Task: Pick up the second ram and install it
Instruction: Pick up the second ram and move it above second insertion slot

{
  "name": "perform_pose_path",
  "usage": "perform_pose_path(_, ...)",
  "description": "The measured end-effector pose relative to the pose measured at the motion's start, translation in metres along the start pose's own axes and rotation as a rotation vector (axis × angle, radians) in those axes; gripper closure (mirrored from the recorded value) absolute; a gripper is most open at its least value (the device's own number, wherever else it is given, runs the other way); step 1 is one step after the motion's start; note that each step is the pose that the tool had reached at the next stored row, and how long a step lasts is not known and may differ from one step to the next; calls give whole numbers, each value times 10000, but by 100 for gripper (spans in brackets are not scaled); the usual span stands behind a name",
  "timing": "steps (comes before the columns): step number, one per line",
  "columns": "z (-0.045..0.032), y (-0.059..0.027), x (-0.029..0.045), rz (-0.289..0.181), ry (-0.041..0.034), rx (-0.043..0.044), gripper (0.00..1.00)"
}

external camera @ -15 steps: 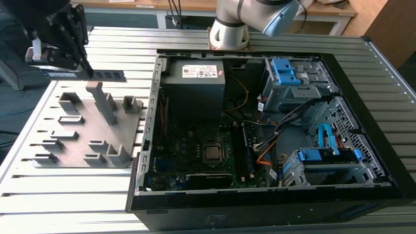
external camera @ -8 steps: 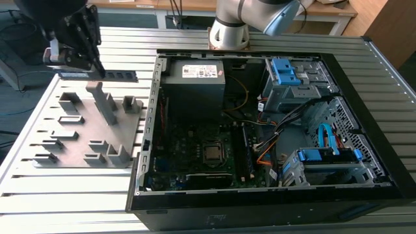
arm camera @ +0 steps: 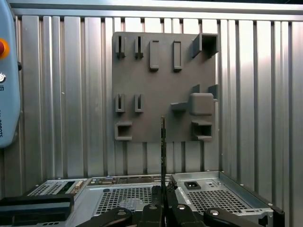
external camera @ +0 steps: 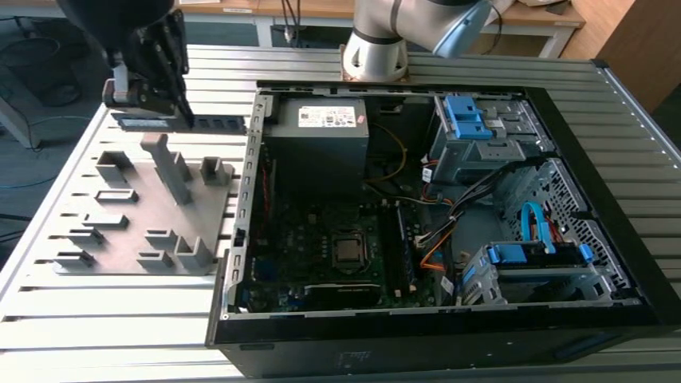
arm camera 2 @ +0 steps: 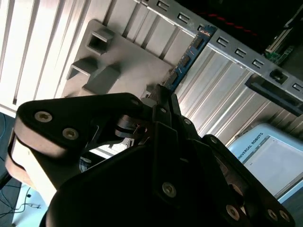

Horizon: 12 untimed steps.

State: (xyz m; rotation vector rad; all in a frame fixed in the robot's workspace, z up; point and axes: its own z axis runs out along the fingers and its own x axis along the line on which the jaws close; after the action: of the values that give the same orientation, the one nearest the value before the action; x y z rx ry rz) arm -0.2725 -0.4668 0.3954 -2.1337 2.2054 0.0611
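Over the ribbed, slatted metal worktop (external camera: pixel 107 319), one black multi-link tool (external camera: pixel 171 104) is pressed together on one second ram (external camera: pixel 213 122), a slim dark blue-green board held off the surface, near one grey plastic fixture plate (external camera: pixel 127 215) with raised blocks and just beside one open black tower case (external camera: pixel 426 347), on the exterior view's left of it. Seen edge-on in the first wrist view, the stick (arm camera: pixel 163 146) is a thin dark line. Its gripped middle is hidden by the fingers (arm camera 2: pixel 163 106); chips and label hard to make out.
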Motion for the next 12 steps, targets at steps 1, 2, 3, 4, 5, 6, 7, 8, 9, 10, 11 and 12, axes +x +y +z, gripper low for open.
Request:
perform_pose_path(1,0,-31,-1,0,1,-1,86)
perform_pose_path(2,1,-65,-2,1,1,-1,86)
perform_pose_path(3,2,-98,-3,1,1,-1,86)
perform_pose_path(4,3,-129,-4,1,1,-1,86)
perform_pose_path(5,4,-161,-5,1,1,-1,86)
perform_pose_path(6,4,-193,-6,1,1,-1,86)
perform_pose_path(7,5,-225,-7,0,1,-1,86)
perform_pose_path(8,6,-257,-8,0,1,-1,86)
perform_pose_path(9,7,-289,-9,1,1,-1,86)
perform_pose_path(10,8,-323,-10,1,1,-1,86)
perform_pose_path(11,8,-356,-12,1,1,-1,86)
perform_pose_path(12,9,-391,-13,1,1,-1,86)
